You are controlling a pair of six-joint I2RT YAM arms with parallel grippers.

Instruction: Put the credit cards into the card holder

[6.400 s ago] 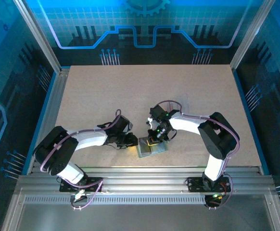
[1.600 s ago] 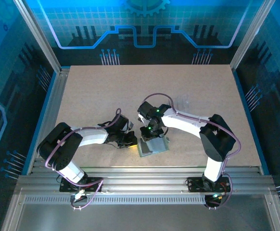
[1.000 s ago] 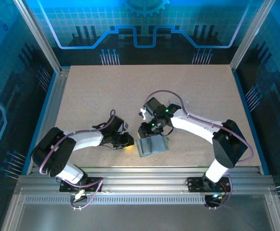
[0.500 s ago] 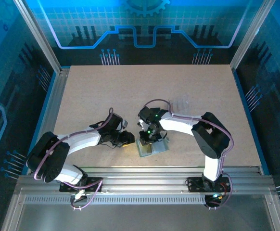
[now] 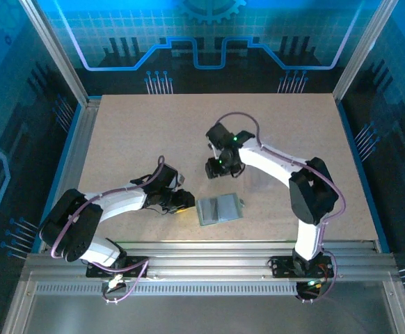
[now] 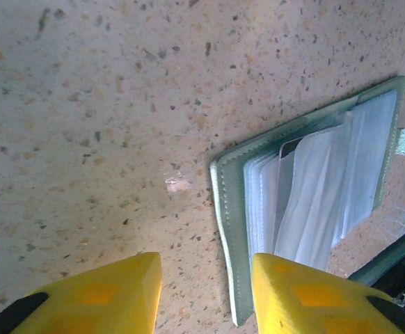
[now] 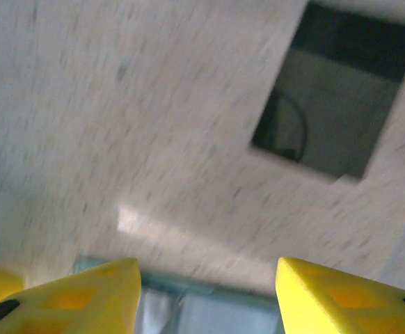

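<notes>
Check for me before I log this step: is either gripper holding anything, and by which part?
Nothing is held. The left gripper and the right gripper both stand open and empty; the card holder lies open on the table, ungripped.

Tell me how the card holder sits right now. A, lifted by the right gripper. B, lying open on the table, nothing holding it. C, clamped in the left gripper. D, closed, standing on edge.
B: the card holder lies flat on the table, its clear sleeves fanned open, and the left gripper and right gripper both stand open and empty.
</notes>
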